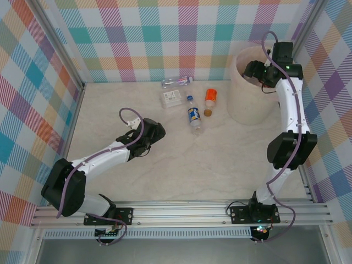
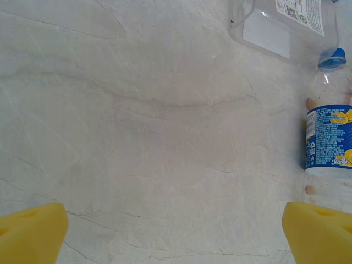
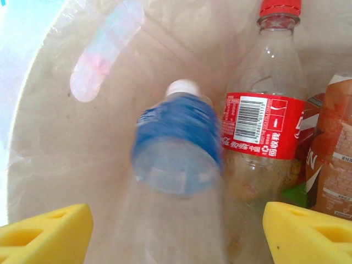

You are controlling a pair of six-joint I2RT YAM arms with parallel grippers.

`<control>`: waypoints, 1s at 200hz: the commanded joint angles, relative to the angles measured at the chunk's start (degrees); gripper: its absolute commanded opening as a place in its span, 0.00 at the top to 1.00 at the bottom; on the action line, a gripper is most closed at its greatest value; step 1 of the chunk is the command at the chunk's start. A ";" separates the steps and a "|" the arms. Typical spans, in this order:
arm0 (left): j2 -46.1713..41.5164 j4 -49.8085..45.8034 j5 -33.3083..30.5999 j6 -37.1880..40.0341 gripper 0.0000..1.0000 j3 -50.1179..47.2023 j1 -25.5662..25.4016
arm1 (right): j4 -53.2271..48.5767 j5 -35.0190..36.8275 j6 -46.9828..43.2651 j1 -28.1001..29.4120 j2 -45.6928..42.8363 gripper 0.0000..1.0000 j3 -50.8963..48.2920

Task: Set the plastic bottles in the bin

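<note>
In the top view my right gripper point(image 1: 254, 70) hangs over the bin point(image 1: 250, 102). In the right wrist view that gripper point(image 3: 176, 234) is open, and a blurred white-capped bottle with a blue label point(image 3: 176, 140) is loose between the yellow fingers point(image 3: 47, 231), touching neither. Below it lie a red-capped bottle point(image 3: 264, 121) and an orange-labelled one point(image 3: 333, 159). My left gripper point(image 1: 157, 132) point(image 2: 176, 231) is open and empty low over the table. A blue-labelled bottle point(image 2: 330, 137) point(image 1: 193, 116) lies ahead to its right, with a clear plastic box beyond.
An orange-labelled bottle point(image 1: 210, 96) and a clear bottle point(image 1: 177, 82) lie on the marble table point(image 1: 165, 170) left of the bin. A small brown cap point(image 1: 208, 113) sits near them. Checked walls close in the back and both sides.
</note>
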 commanded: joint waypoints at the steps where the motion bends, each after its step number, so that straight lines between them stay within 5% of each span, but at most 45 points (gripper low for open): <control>1: 0.50 0.56 0.19 -0.02 0.00 0.34 0.86 | 0.08 1.10 0.25 0.26 -1.92 0.17 0.71; 96: -0.23 1.00 0.26 -0.48 0.00 -0.97 0.92 | 11.59 -1.36 -2.77 3.16 -10.36 0.11 -7.52; 129: -0.36 1.16 0.24 -0.44 0.00 -1.07 0.93 | 16.55 -8.49 -3.09 4.99 -13.45 0.09 -10.94; 151: -0.43 1.52 0.43 -0.61 0.00 -1.42 0.93 | 20.81 -13.46 -3.76 7.97 -15.42 0.06 -14.37; 200: -0.69 3.18 1.65 -0.46 0.00 -2.08 1.08 | 23.13 -12.49 -5.66 18.21 -15.30 0.00 -17.13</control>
